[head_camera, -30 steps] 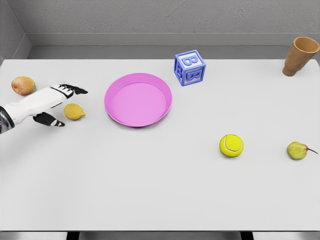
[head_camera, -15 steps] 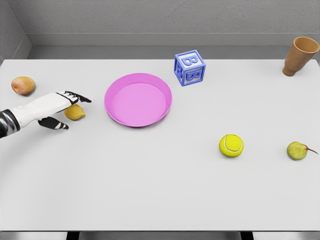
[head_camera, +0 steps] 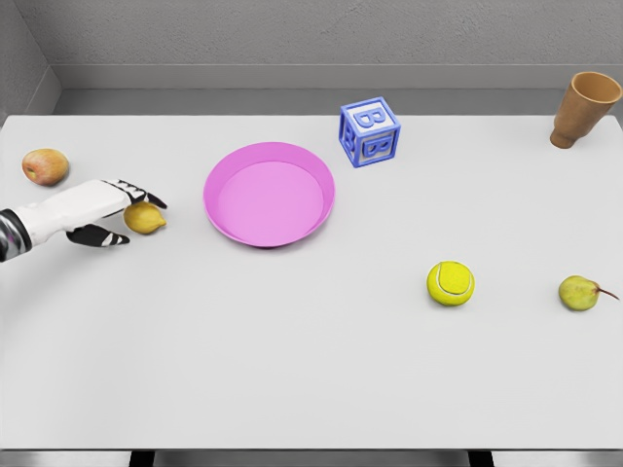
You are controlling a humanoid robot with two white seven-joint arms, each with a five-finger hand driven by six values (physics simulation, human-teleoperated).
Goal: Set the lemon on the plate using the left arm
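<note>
The left hand [head_camera: 109, 214] comes in from the left edge of the table [head_camera: 311, 370], white with dark fingertips. Its fingers [head_camera: 144, 197] reach over the top left of the lemon [head_camera: 145, 218] and its thumb [head_camera: 105, 236] lies lower, just left of the fruit. The fingers are spread around the lemon and look to touch its upper side, but from this angle it is hard to tell whether they press on it; the hand has not closed on it, and the thumb stands a little apart from the fruit.

The lemon is small, plain yellow, oval, with its longer side running left to right. It lies on the table, left of the plate [head_camera: 321, 216] and near it, not on it.

The plate is round and pink with a shallow raised rim, and nothing lies in it. Up and left of the hand, near the table's left edge, sits an apple [head_camera: 45, 166], reddish orange. Behind the plate to the right stands a blue letter block [head_camera: 370, 131] showing a B. A brown cup [head_camera: 584, 108] stands tilted at the far right corner. Nearer the front right are a yellow tennis ball [head_camera: 450, 283] and, further right, a green pear [head_camera: 580, 293] lying on its side.
</note>
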